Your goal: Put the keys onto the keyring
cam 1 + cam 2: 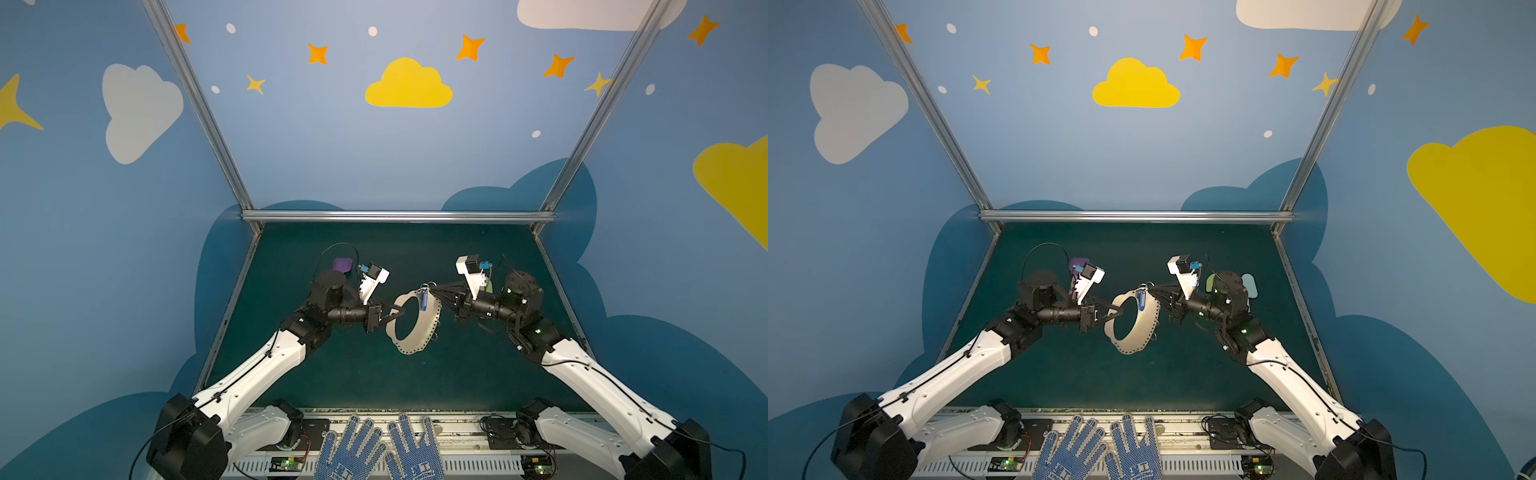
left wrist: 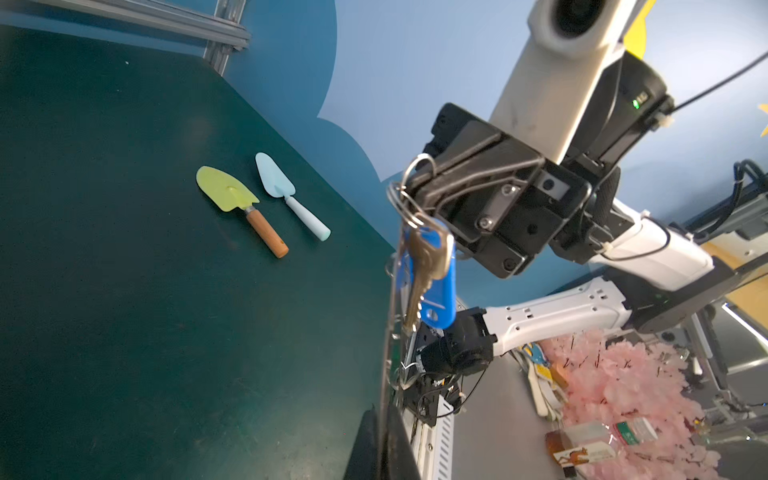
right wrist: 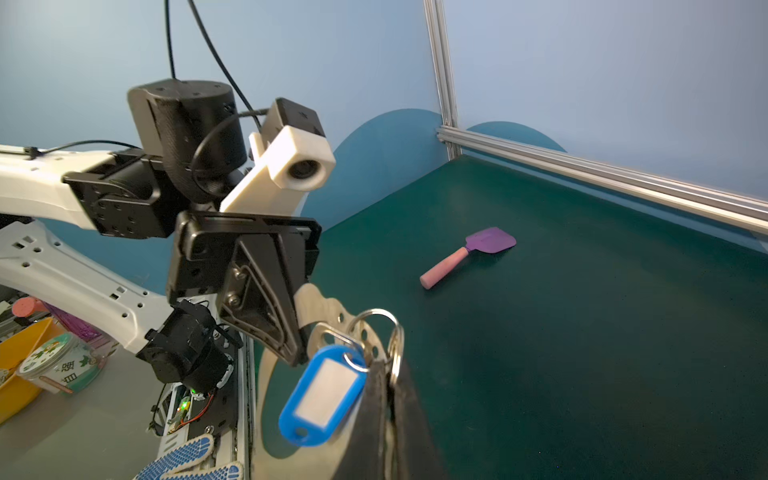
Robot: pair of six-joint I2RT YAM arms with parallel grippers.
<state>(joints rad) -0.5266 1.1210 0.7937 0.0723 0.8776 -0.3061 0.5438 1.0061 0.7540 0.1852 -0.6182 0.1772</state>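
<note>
Our main worry is that two hands are joined through one small piece of metal held in the air. If either pulls away or twists out of step with the other, the thin wire ring [image 3: 394, 332] could slide out of its pinch or bend. The keyring [image 1: 409, 345] is caught only at its rim, so it could swivel and drop to the desk [image 1: 365, 382]. The keys [image 1: 423, 300], a metal key [image 2: 430, 259] and its blue tag [image 3: 326, 395], hang loose from that wire ring at the top of the keyring, clear of the desk. A quick move would set them swinging. We cannot tell whether the wire ring already passes through one of the holes in the keyring's edge; if it does not, letting go now would likely drop the keys. The left hand [image 1: 397, 309] is pressed together on the keyring's left rim. The right hand [image 1: 434, 289] is pressed together on the wire ring, just beside the keyring's upper right edge. In both top views the two arms reach in from the near corners. Their forearms are lifted and their wrists roughly level, and the hands point at each other across the middle of the desk. The keyring [image 1: 1133, 347] is held tilted between them.
</note>
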